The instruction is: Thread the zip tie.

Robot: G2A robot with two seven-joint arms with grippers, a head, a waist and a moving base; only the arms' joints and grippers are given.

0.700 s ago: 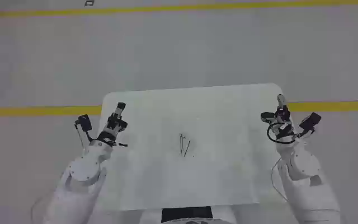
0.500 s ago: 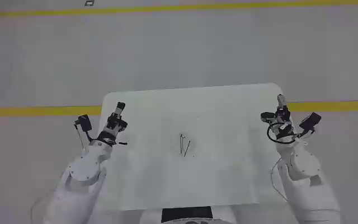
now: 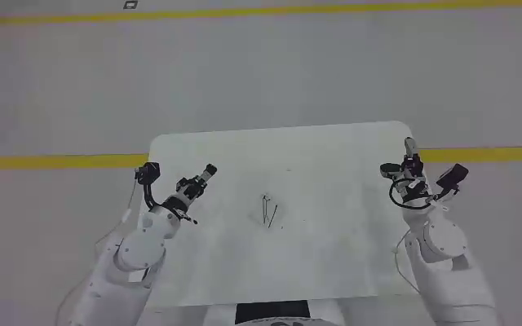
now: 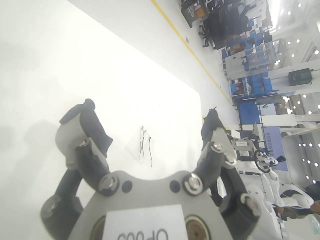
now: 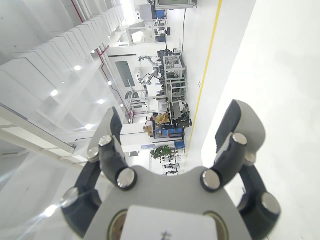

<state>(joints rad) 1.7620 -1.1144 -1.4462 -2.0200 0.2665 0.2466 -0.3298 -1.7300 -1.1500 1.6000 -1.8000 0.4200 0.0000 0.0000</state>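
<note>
Thin dark zip ties (image 3: 268,210) lie together near the middle of the white table (image 3: 326,244); the left wrist view shows the zip ties (image 4: 145,146) on a small clear sheet. My left gripper (image 3: 207,172) hovers over the table's left part, pointing toward the ties, its fingers (image 4: 87,118) spread wide and holding nothing; it is open (image 4: 150,116). My right gripper (image 3: 408,151) stays at the table's right edge, open (image 5: 175,121) and holding nothing, its fingers (image 5: 230,123) wide apart.
The table's rounded far corners (image 3: 404,126) and right edge border grey floor with yellow lines (image 3: 73,160). Bare tabletop surrounds the zip ties on all sides.
My left arm has swung inward from the table's left edge toward the middle, bringing its gripper closer to the zip ties. The right arm has not moved.
</note>
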